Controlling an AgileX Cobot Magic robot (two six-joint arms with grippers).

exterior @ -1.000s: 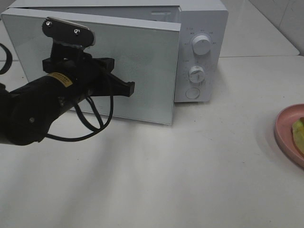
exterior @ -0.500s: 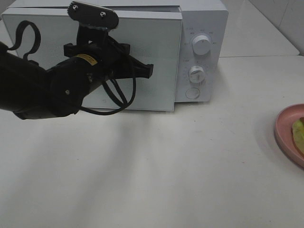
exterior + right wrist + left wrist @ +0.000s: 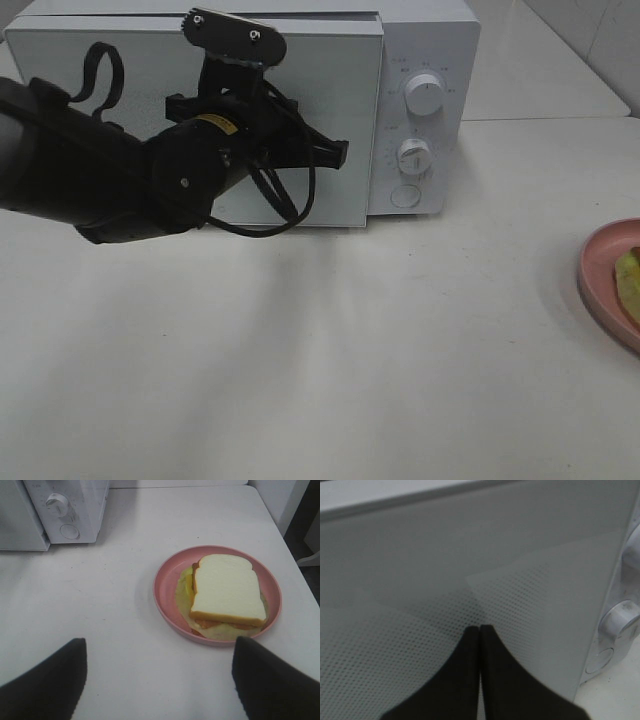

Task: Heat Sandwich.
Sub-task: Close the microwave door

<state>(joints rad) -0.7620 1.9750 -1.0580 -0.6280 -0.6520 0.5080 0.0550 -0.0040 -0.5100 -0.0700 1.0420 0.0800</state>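
Against the microwave door (image 3: pixel 300 120) our left gripper (image 3: pixel 479 630) presses, fingers together, seemingly shutting it though the sandwich (image 3: pixel 227 591) sits outside on its plate (image 3: pixel 167 587). Our right gripper (image 3: pixel 159 677) hangs spread wide near it; next we judge loading needs that door open.

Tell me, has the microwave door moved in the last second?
Yes. The door has swung shut against the microwave's knob panel, pushed by the left gripper.

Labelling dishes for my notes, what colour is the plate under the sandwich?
Pink; the plate under the sandwich shows best in the right wrist view.
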